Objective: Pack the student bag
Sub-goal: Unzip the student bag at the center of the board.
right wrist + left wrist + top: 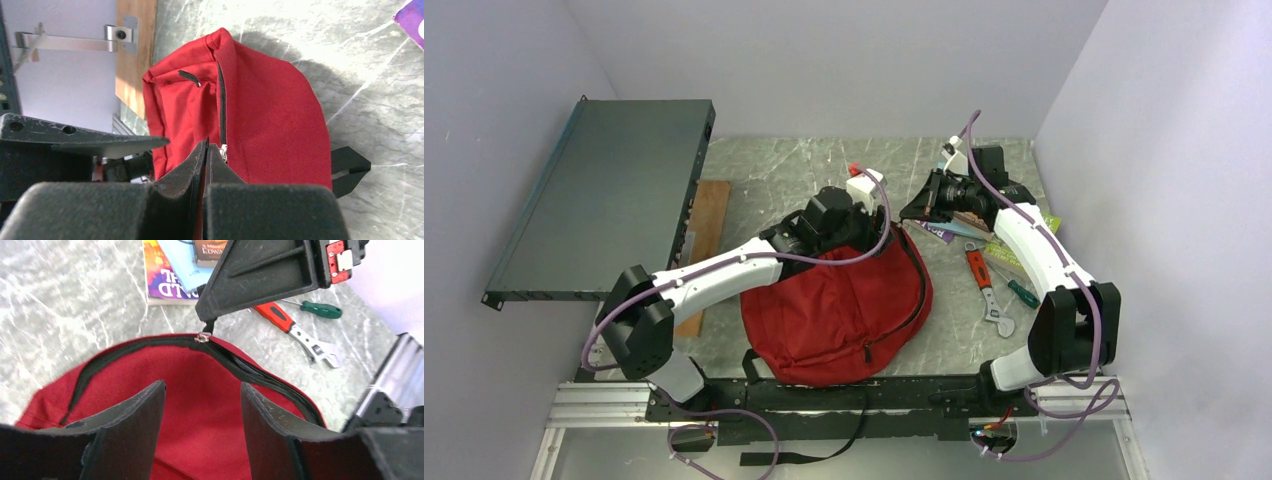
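Observation:
The student bag (834, 310), a red backpack, lies in the middle of the table with its black zipper (125, 347) running along the top edge. My left gripper (202, 387) hovers open just over the red fabric, nothing between its fingers (145, 415). My right gripper (209, 320) reaches in from the right and is shut on the black zipper pull (208, 328) just above the metal slider (202, 338). In the right wrist view the closed right gripper (206, 145) sits beside the slider (223, 150), with the bag (270, 110) beyond it.
Books (167, 280) lie beyond the bag. A red-handled adjustable wrench (987, 290) and a green screwdriver (1022, 291) lie to its right. A dark rack shelf (594, 200) and a wooden board (707, 215) stand at the left. Black straps (824, 440) hang over the near edge.

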